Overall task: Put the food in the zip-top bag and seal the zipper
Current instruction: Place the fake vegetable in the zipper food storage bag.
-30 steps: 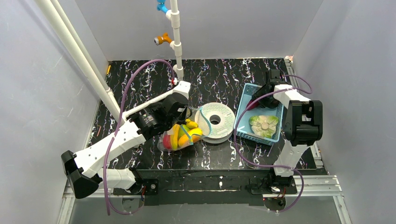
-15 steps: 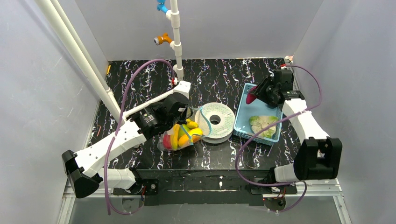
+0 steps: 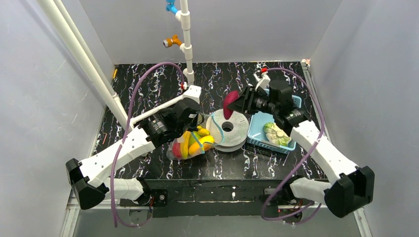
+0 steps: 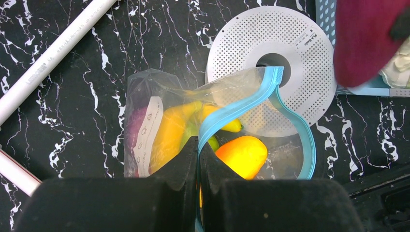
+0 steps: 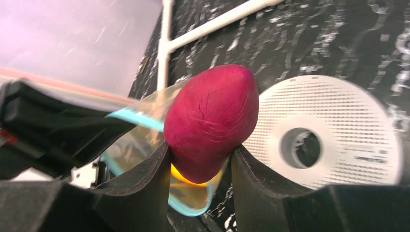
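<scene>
The clear zip-top bag (image 3: 190, 143) lies left of a white perforated disc and holds a yellow banana (image 4: 220, 118), a yellow-orange piece (image 4: 241, 154) and other fruit. My left gripper (image 4: 198, 150) is shut on the bag's teal-blue zipper (image 4: 232, 108), holding the mouth open; it also shows in the top view (image 3: 195, 121). My right gripper (image 5: 199, 159) is shut on a dark red-purple toy food (image 5: 210, 118) and holds it in the air over the disc, right of the bag mouth. The red-purple food also shows in the top view (image 3: 230, 102).
A white perforated disc (image 3: 232, 129) lies under the bag's mouth edge. A light-blue mesh basket (image 3: 262, 133) at the right holds a pale green cabbage-like piece (image 3: 276, 133). A white pipe frame (image 3: 186, 44) stands at the back and slants along the left.
My right arm has lifted the red-purple food out of the basket and carried it left, over the disc toward the bag mouth. The left gripper has held still.
</scene>
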Tool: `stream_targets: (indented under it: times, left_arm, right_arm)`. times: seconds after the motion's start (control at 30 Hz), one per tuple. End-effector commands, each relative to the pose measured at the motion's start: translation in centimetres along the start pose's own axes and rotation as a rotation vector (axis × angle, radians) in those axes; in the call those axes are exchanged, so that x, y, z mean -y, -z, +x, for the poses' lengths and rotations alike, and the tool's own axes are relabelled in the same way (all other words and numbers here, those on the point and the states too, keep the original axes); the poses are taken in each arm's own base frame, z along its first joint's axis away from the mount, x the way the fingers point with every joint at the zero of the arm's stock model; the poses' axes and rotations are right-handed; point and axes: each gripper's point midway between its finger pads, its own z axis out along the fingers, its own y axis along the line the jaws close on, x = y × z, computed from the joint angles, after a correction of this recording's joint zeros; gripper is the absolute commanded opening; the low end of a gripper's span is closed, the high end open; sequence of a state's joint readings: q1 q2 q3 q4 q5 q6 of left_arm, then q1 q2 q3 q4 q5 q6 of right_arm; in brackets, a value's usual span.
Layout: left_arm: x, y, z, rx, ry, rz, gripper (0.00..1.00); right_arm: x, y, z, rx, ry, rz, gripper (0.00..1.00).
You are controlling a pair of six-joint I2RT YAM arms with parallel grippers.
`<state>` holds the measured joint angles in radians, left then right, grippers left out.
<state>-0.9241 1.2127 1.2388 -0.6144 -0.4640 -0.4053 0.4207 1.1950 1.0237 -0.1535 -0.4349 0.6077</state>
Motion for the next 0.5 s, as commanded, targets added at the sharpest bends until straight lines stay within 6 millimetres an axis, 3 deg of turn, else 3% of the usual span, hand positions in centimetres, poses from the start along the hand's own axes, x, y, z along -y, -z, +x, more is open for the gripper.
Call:
stream_targets:
  times: [0.0, 0.13, 0.47]
  left_arm:
    - [-0.3, 0.1, -0.7, 0.021, 0.022, -0.02, 0.0]
    - [-0.4, 0.1, -0.7, 0.024, 0.024, -0.025, 0.0]
    - [-0.4, 0.0, -1.1, 0.037, 0.024, -0.03, 0.0]
  right_arm:
    - [-6.4, 0.5, 0.4, 0.093, 0.144, -0.165, 0.01]
    - [-8.2, 0.1, 2.5, 0.091, 0.228, -0.159, 0.01]
    - [-8.9, -2.0, 6.0, 0.024, 0.305, -0.105, 0.01]
